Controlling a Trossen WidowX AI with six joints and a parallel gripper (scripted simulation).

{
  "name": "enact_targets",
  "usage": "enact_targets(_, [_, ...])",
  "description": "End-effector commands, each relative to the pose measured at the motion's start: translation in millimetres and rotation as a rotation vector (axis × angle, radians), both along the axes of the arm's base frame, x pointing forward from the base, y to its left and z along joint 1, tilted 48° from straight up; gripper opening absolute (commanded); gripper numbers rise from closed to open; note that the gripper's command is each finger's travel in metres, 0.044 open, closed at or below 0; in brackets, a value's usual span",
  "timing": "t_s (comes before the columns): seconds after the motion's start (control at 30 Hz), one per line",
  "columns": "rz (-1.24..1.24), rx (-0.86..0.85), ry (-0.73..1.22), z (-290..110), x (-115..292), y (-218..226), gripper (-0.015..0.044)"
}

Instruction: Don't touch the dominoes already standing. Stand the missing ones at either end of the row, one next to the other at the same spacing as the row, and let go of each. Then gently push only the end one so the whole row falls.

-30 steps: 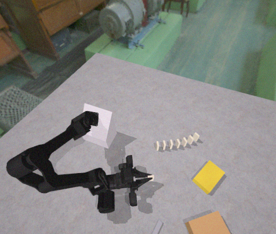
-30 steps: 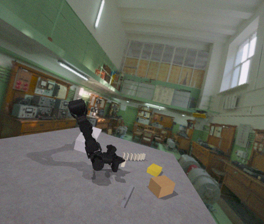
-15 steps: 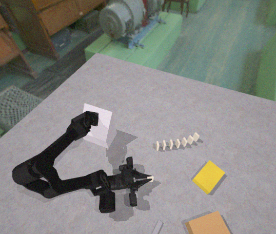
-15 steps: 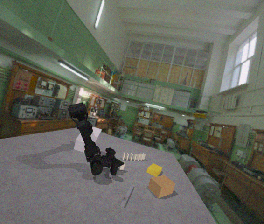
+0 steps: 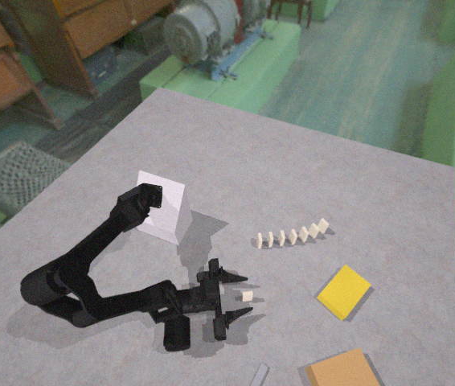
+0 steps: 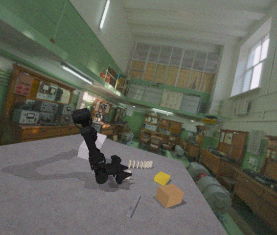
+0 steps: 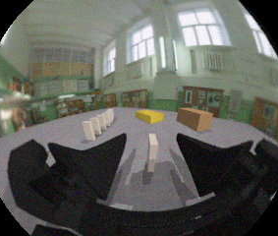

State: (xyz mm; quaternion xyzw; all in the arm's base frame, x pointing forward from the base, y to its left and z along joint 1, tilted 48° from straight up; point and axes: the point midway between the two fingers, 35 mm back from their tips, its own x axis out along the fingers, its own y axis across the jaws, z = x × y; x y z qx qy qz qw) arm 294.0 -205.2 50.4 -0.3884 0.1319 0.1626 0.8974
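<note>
A row of several cream dominoes [image 5: 293, 236] [image 6: 140, 164] [image 7: 95, 124] stands on the grey table [image 5: 260, 145]. One more cream domino [image 5: 246, 295] [image 7: 152, 151] stands upright on its own. It is well apart from the row's left end, nearer to the arm. My gripper [image 5: 248, 293] [image 6: 125, 173] [image 7: 152, 137] is low at the table and open. Its two black fingers stand on either side of this lone domino, with a gap to each finger.
A yellow flat block [image 5: 344, 291] [image 6: 161, 177] [image 7: 149, 116] and an orange box [image 5: 342, 369] [image 6: 169, 194] [image 7: 194, 118] lie right of the gripper. A white wedge block [image 5: 170, 207] [image 6: 82, 152] stands behind the arm. A thin grey bar [image 5: 260, 374] [image 6: 133, 206] lies near the front edge.
</note>
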Motion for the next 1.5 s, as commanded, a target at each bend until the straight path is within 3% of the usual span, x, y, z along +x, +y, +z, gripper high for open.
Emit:
enact_targets(0.0, [0.005, 0.0, -0.003, 1, 0, 1, 0.044])
enact_targets(0.3, [-0.004, 0.008, 0.004, 33, 6, 37, 0.044])
enact_targets(0.4, [-0.076, 0.115, 0.096, 30, 20, 37, 0.044])
enact_targets(0.63, [-0.519, 0.5, 0.469, 18, 63, 52, 0.044])
enact_targets(0.83, [-1.024, 0.671, 0.615, 21, 72, 71, 0.044])
enact_targets(0.97, [-1.392, 0.659, 0.625, 19, 57, 80, 0.044])
enact_targets(1.13, [-1.809, 0.562, 0.427, 30, 40, 74, 0.044])
enact_targets(1.33, [-2.006, 0.52, 0.132, 50, 36, 72, 0.044])
enact_targets(1.47, [-2.015, 0.52, 0.11, 51, 36, 72, 0.044])
